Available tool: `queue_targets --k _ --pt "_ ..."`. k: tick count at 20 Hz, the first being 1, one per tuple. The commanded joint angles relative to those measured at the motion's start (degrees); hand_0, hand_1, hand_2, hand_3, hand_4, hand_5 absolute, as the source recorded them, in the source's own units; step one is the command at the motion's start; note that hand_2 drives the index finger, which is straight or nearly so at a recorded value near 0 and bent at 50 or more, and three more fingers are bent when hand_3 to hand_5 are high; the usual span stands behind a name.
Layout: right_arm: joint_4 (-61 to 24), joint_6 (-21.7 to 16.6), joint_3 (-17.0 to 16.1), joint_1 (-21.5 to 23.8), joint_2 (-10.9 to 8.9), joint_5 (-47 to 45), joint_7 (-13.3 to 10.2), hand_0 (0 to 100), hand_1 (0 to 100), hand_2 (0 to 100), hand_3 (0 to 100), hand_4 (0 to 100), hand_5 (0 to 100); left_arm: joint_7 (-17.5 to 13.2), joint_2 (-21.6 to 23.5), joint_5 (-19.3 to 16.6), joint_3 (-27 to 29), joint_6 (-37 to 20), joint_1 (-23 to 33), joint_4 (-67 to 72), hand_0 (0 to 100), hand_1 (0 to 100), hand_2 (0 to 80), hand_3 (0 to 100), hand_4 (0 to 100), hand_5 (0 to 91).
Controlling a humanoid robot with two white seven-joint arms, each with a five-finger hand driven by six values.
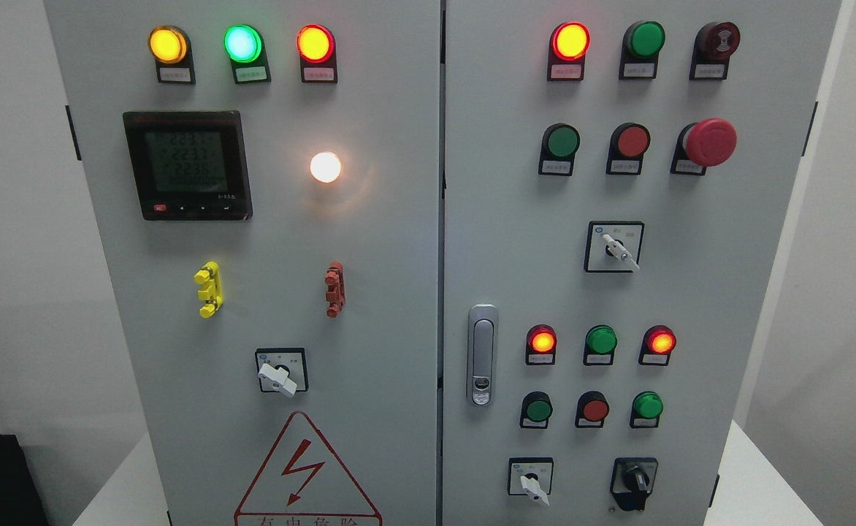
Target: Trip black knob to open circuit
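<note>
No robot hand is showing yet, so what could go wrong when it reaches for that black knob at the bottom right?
The black knob sits low, near the picture's bottom edge, so a hand coming up could hide it from the camera. A white-handled switch is close on its left; fingers might turn that by mistake. Small buttons sit just above and could get bumped.

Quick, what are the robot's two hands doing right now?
Left hand: not in the picture, so it cannot be told.
Right hand: not in the picture either, so it cannot be told.
</note>
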Motion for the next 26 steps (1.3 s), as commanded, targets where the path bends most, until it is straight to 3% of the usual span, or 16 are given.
queue_targets --k 1,5,8,11,26 --pt "-5.09 1.25 -0.13 -1.70 -0.16 -0.71 -0.02 0 0 0 81 73 73 -0.02 0.00 -1.32 0.00 0.06 0.00 0.00 12 39 0.0 0 0 0.0" --pt "-5.89 1.87 -0.13 -2.75 -0.25 -0.80 -0.02 0 0 0 88 84 88 -0.02 0.00 -1.32 0.00 0.06 0.00 0.00 12 39 0.0 0 0 0.0" --pt "-5.89 3.71 -0.13 -3.72 -0.69 -0.80 -0.02 0 0 0 95 90 95 -0.02 0.00 -1.32 0.00 0.06 0.00 0.00 12 39 0.0 0 0 0.0" --pt "-5.89 4.59 -0.13 -4.86 -0.69 -0.80 -1.60 0 0 0 100 97 99 -0.02 0.00 -1.32 0.00 -0.03 0.00 0.00 12 39 0.0 0 0 0.0" --pt "-5.45 8.98 -0.13 -10.40 -2.36 -2.21 -2.22 0 0 0 100 100 100 -0.02 0.00 -1.32 0.00 -0.03 0.00 0.00 12 39 0.0 0 0 0.0"
